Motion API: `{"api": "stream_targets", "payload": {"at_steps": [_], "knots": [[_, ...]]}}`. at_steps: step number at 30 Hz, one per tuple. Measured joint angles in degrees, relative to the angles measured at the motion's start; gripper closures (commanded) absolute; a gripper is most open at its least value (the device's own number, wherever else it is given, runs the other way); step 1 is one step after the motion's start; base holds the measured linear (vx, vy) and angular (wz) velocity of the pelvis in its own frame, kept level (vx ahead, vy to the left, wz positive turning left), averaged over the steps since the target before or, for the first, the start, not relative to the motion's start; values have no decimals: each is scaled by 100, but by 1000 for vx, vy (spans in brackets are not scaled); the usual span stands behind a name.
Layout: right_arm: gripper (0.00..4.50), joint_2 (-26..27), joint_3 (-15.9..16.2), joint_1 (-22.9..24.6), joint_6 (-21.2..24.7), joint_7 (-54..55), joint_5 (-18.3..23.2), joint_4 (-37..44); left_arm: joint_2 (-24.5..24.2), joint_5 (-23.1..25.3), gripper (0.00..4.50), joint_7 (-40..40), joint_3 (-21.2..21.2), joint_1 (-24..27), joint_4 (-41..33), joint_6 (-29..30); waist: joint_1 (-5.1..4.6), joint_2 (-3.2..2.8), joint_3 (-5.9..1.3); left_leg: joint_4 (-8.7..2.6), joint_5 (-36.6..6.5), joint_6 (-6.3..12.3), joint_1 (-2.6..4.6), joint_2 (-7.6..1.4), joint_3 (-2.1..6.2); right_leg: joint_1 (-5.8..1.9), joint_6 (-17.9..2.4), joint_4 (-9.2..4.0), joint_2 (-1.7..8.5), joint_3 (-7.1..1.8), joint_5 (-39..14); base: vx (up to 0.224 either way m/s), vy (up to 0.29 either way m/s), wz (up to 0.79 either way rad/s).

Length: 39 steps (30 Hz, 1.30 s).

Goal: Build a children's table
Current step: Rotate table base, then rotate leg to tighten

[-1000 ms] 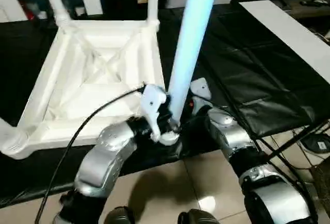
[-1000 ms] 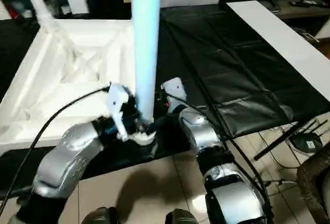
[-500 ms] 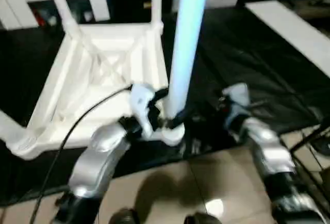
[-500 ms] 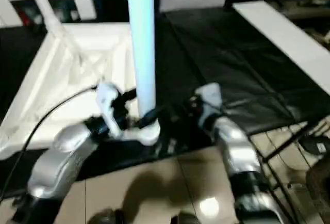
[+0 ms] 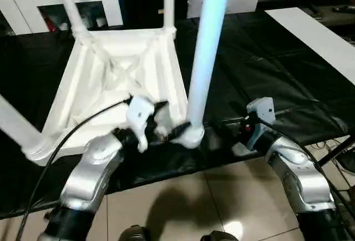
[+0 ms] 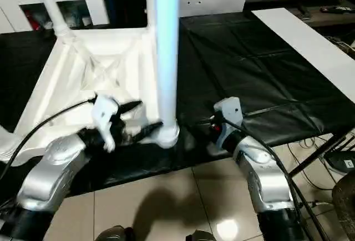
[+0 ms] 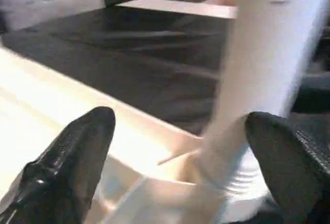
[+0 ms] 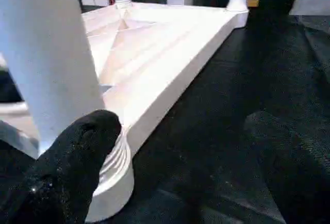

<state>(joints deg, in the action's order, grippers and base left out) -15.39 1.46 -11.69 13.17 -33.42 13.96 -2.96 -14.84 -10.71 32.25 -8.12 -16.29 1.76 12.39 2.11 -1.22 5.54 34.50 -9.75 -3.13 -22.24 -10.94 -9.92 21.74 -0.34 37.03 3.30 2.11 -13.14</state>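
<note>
In corner socket (image 5: pixel 191 136), upright leg (image 5: pixel 206 52)

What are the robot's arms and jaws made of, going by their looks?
Both forearms are rounded shiny silver shells, the left arm and the right arm. A white block sits at each wrist, a thin black cable loops over the left arm, and each ends in two black fingers.

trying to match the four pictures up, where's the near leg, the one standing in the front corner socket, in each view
Left eye view: the near leg rises from the socket at centre, up past the top edge.
Right eye view: it stands left of centre.
Left wrist view: it fills the upper right, between the black fingers.
Right wrist view: it is on the left, behind a finger.
Shared landmark: the ribbed socket collar at its base.
</note>
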Motion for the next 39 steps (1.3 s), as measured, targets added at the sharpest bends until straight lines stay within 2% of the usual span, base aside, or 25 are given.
{"api": "stream_targets", "payload": {"at_steps": [4, 9, 12, 15, 18, 19, 20, 21, 22, 23, 24, 25, 26, 27, 28, 29, 30, 31, 34, 36, 39], "knots": [[0, -72, -44, 105, 88, 47, 22, 101, 93, 254, 6, -448, 78, -154, 307, -24, -10, 0, -11, 1, 2, 3, -6, 1, 0, 4, 2, -2, -1, -1, -1, 0, 0, 0], [0, -131, -169, 375, 354, 36, 244, 546, 171, 488, 6, -926, 290, -186, 585, -117, -5, 4, -15, 1, 9, 16, -19, 0, 0, 12, 6, -6, -1, 2, -3, 0, 0, 0], [0, -113, -219, 799, 431, 103, 366, 1180, 264, 331, 6, -977, 430, 333, 136, -219, -1, -11, -44, -3, 3, 25, -23, -1, 0, 9, 7, -26, 0, 4, -4, 0, 0, 0], [0, 81, -294, 985, 644, 442, 442, 1589, 576, 85, 6, -1166, 558, 896, -376, -156, 0, 5, -54, -1, 4, 25, -31, -3, 0, 13, 7, -25, 0, 9, -4, 0, 0, 0], [0, 131, -289, 1257, 924, 621, 567, 2094, 704, 204, 6, -1607, 577, 1359, -1033, -39, 8, 18, -75, -2, 5, 22, -16, -8, 6, -5, 9, -30, -4, 18, -3, 0, 0, 0], [0, 136, -301, 1340, 933, 680, 570, 2177, 704, 309, 6, -1716, 568, 1461, -1146, -16, -45, -30, -100, 5, 9, 26, -92, 29, 149, -59, 10, -56, 14, 141, -3, 0, 0, 0], [0, 165, -328, 1427, 944, 754, 566, 2224, 737, 427, 6, -1844, 536, 1517, -1223, 14, -105, -64, -123, 6, 21, 23, -108, 38, 316, -129, -21, -113, 8, 274, -4, -4, -39, 47], [0, 211, -324, 1430, 909, 836, 522, 2224, 797, 521, 6, -2005, 517, 1576, -1288, 78, -203, -73, -121, 7, 34, 5, -114, 59, 454, -189, -107, -101, -3, 364, -30, -17, -88, 74], [0, 265, -324, 1444, 787, 922, 399, 2226, 943, 624, 6, -2249, 545, 1638, -1300, 219, -251, -84, -122, 3, 51, -23, -114, 101, 633, -221, -343, 18, -32, 446, -164, -1, -73, 57], [0, 286, -330, 1444, 733, 949, 374, 2226, 1035, 625, 6, -2357, 551, 1685, -1287, 298, -283, -66, -130, 1, 60, -40, -118, 138, 745, -220, -495, 142, -81, 440, -265, -30, -122, 59], [0, 302, -337, 1446, 727, 966, 383, 2229, 1145, 603, 6, -2449, 559, 1724, -1270, 366, -300, -2, -142, -11, 69, -57, -121, 217, 851, -204, -547, 224, -112, 389, -330, -70, -170, 71], [0, 308, -372, 1487, 761, 979, 446, 2236, 1241, 598, 6, -2515, 522, 1783, -1262, 392, -279, 116, -179, -15, 39, -48, -165, 331, 929, -172, -368, 272, -112, 351, -372, -70, -170, 71], [0, 300, -450, 1552, 839, 1002, 488, 2243, 1287, 609, 6, -2529, 462, 1805, -1272, 390, -241, 177, -185, 216, -134, 54, -154, 307, 800, -134, -241, 266, -122, 341, -377, -109, -188, 50], [0, 289, -489, 1577, 998, 1048, 553, 2248, 1335, 649, 6, -2556, 395, 1880, -1290, 374, -118, 210, -161, 635, -254, 225, -195, 244, 618, -202, -235, 268, -121, 326, -377, -6, -160, 13], [0, 262, -545, 1668, 1139, 1085, 577, 2285, 1362, 679, 6, -2584, 317, 1934, -1306, 376, -46, 234, -163, 828, -282, 270, -109, 321, 473, -200, -231, 228, -122, 313, -375, -6, -160, 13], [0, 185, -553, 1734, 1209, 1131, 557, 2299, 1396, 677, 6, -2633, 312, 1944, -1366, 376, 2, 211, -179, 616, -290, 275, 27, 382, 395, -158, -217, 200, -134, 294, -367, 39, -122, 12], [0, 159, -563, 1807, 1227, 1157, 556, 2301, 1414, 648, 6, -2657, 327, 1970, -1482, 376, 16, 169, -205, 310, -421, 212, 148, 395, 363, -102, -214, 179, -200, 297, -358, -31, -103, 23], [0, 224, -579, 1892, 1221, 1166, 566, 2280, 1403, 588, 6, -2679, 387, 1997, -1599, 374, 20, 145, -228, 217, -344, 118, 123, 329, 311, -75, -248, 129, -227, 302, -230, -31, -103, 23], [0, 282, -560, 1874, 1201, 1110, 701, 2323, 1399, 552, 6, -2681, 412, 2287, -1834, 375, 14, 129, -249, 174, -312, 141, 93, 244, 292, -94, -289, -8, -284, 343, -145, -6, -23, 5], [0, 198, -505, 1858, 1161, 1101, 604, 2328, 1439, 564, 6, -2701, 407, 2319, -1879, 366, 28, 141, -248, 177, -307, 133, 91, 238, 273, -97, -288, -13, -280, 346, -146, 0, 0, 0], [0, 146, -444, 1809, 1157, 1238, 365, 2276, 1540, 592, 6, -2809, 420, 2326, -2040, 318, -1, 177, -241, 175, -304, 124, 103, 229, 254, -128, -277, -58, -276, 344, -121, 0, 0, 0]]}}
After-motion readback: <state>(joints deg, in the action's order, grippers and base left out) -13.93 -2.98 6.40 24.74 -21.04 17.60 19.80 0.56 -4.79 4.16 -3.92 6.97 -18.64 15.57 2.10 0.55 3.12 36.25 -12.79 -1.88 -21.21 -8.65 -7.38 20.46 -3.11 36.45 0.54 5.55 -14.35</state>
